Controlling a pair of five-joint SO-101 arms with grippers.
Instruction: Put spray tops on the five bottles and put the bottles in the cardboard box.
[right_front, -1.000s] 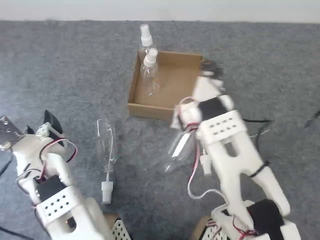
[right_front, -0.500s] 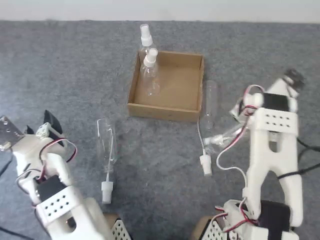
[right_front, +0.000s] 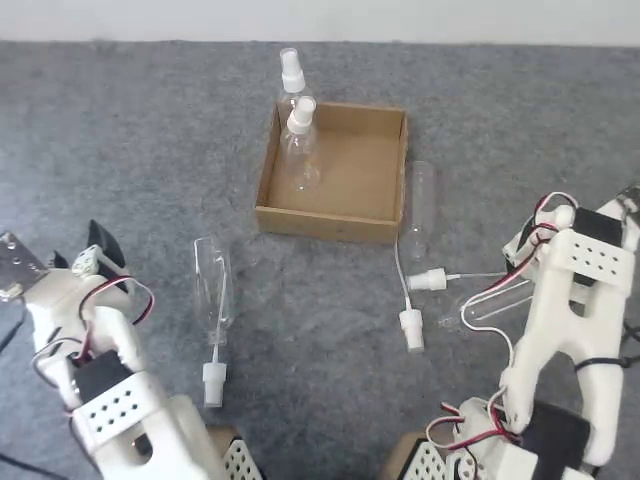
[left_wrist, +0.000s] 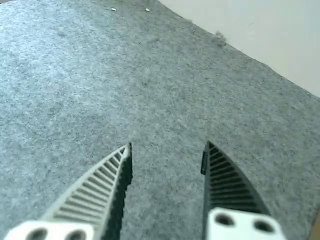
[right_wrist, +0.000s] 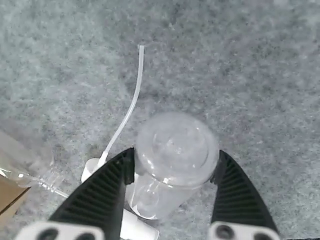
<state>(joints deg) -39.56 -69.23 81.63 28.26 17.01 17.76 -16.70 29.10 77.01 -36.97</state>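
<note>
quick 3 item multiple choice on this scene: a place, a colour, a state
1. Where does the capless bottle nearest the cardboard box lie? A) inside it B) on the carpet beside it, on the right arm's side C) on the left arm
2. What colour are the spray tops? A) white B) black C) blue
3. How is the left gripper? A) shut on a bottle B) shut, empty C) open, empty
B: it rests along the box's outer wall. A: every top is white. C: its fingers stand apart over bare carpet.

Grey carpet beneath a pale wall.
</note>
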